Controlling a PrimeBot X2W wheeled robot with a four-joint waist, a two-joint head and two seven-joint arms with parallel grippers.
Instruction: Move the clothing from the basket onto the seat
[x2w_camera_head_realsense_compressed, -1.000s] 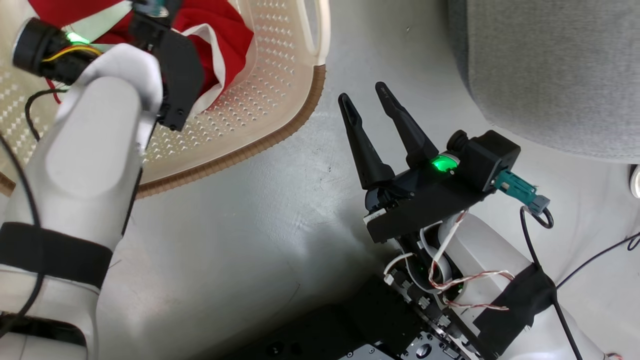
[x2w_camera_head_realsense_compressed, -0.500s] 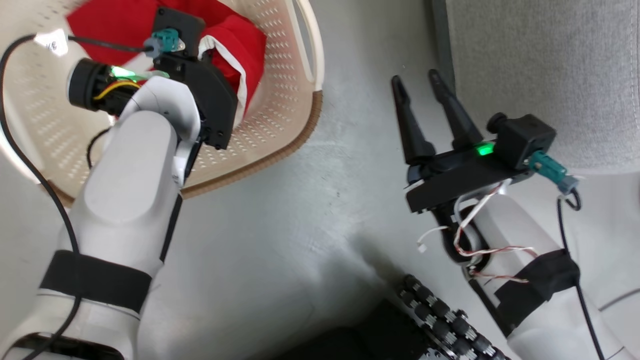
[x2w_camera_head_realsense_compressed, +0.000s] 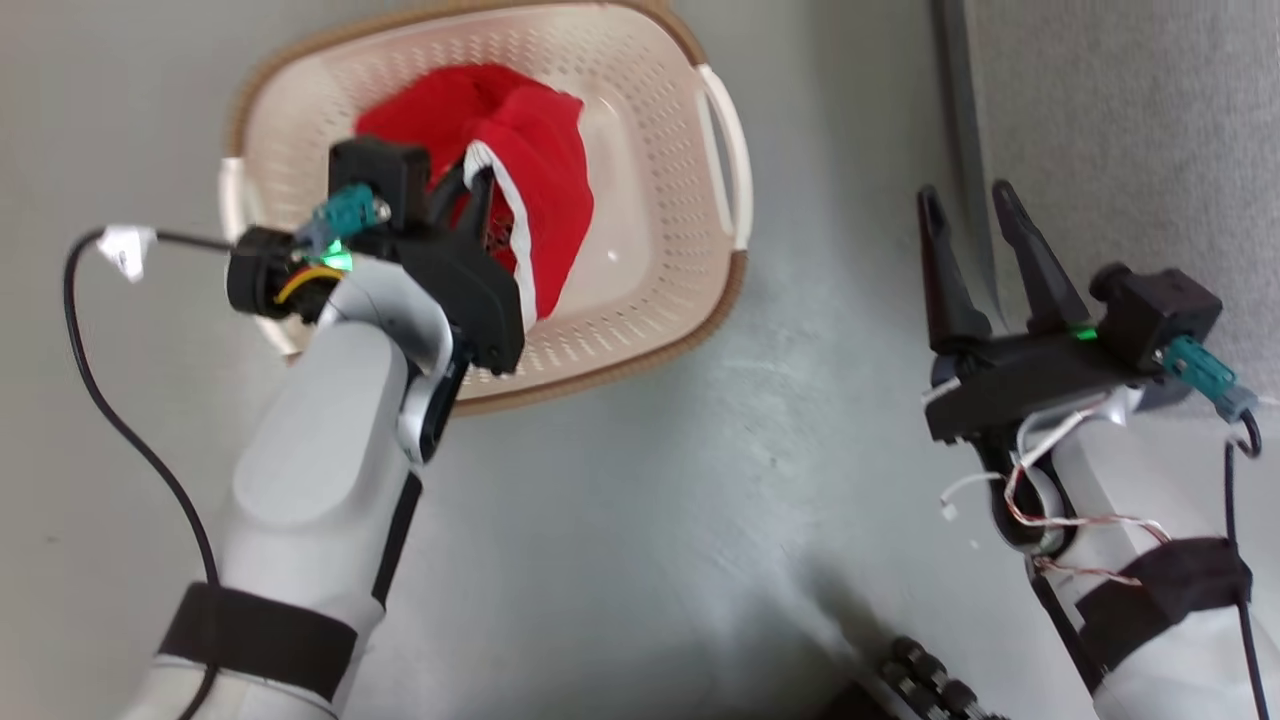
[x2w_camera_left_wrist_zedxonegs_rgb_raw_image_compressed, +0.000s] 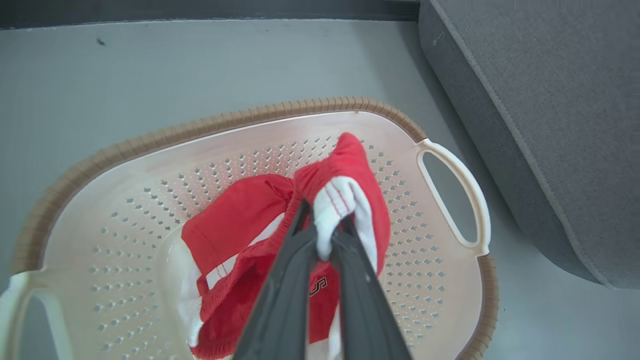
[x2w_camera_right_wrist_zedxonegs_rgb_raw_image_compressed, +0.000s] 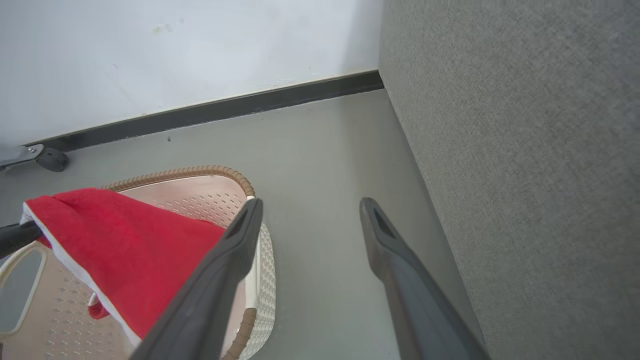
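Nothing is laid on the seat (x2w_camera_head_realsense_compressed: 1130, 130) yet; the clothing (x2w_camera_head_realsense_compressed: 540, 170) is clamped over the basket (x2w_camera_head_realsense_compressed: 650, 130) by the left gripper (x2w_camera_left_wrist_zedxonegs_rgb_raw_image_compressed: 325, 222) (right gripper (x2w_camera_head_realsense_compressed: 965, 195): fingers (x2w_camera_head_realsense_compressed: 1030, 260) apart).

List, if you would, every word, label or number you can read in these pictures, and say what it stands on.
"S": a dark printed mark on the red clothing, seen in the left wrist view between the fingers of the left gripper; the rest of the print is hidden.
White tag on the cable by the left arm: too blurred to read.
Nothing else is legible.
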